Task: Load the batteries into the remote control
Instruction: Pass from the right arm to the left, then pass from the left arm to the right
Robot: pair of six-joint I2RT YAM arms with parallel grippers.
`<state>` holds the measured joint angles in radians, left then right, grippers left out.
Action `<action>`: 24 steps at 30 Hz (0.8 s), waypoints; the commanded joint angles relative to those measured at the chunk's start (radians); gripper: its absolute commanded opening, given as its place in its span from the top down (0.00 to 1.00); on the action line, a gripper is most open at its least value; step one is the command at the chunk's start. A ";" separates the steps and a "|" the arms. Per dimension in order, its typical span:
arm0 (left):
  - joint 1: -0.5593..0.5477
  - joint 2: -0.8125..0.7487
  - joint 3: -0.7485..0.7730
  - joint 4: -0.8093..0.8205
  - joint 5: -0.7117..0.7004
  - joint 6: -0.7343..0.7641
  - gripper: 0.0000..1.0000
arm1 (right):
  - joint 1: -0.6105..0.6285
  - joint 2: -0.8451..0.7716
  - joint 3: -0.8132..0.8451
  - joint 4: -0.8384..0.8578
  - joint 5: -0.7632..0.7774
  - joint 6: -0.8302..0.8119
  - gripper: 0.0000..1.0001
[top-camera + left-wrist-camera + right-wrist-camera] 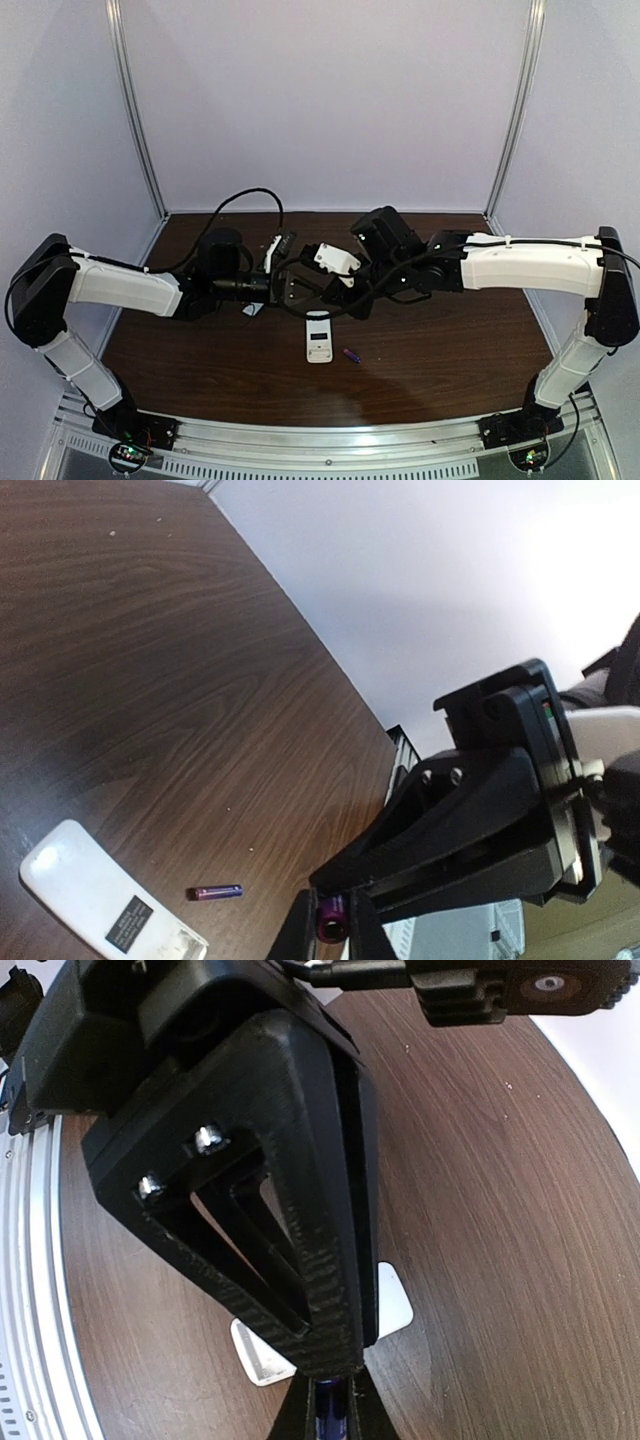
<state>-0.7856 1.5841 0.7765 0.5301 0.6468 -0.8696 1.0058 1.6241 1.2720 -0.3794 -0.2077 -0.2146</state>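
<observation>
One battery [332, 920] is pinched mid-air by both pincers at once, the right pincer [329, 1412] pressed shut on it and the left pincer [332, 938] closed about it, seemingly to re-grip it for insertion, while the remote control [318, 337] lies recess-up on the counter [450, 360], with the second battery [350, 356] just beside it.

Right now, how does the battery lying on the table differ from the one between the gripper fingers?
The loose battery lies flat on the table near the remote control, untouched. The held battery is pinched where the left gripper and right gripper meet. In the left wrist view the loose battery shows its full length, while the held battery shows only one end. Both are slim and purple, and both are outside the remote control.
</observation>
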 commanded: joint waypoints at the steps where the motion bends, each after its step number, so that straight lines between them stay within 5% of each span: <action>1: -0.003 0.020 0.009 0.053 0.022 -0.007 0.96 | 0.011 0.008 0.025 -0.006 0.037 -0.008 0.86; 5: 0.003 0.013 -0.020 0.123 0.044 -0.049 1.00 | 0.011 -0.009 0.009 -0.010 0.060 -0.006 0.62; 8: 0.013 0.004 -0.053 0.194 0.069 -0.086 1.00 | 0.008 -0.045 -0.028 0.012 0.063 -0.008 0.58; 14: 0.032 0.030 -0.119 0.432 0.126 -0.216 1.00 | 0.008 -0.073 -0.054 0.019 0.026 -0.024 0.65; 19: 0.034 0.042 -0.132 0.487 0.138 -0.247 1.00 | 0.008 -0.070 -0.054 0.018 0.020 -0.028 0.71; 24: 0.040 0.049 -0.145 0.510 0.136 -0.263 1.00 | 0.008 -0.071 -0.052 0.019 0.023 -0.029 0.87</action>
<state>-0.7555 1.6253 0.6540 0.9276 0.7460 -1.1000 1.0134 1.5688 1.2312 -0.3614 -0.2001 -0.2375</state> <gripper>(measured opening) 0.089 0.160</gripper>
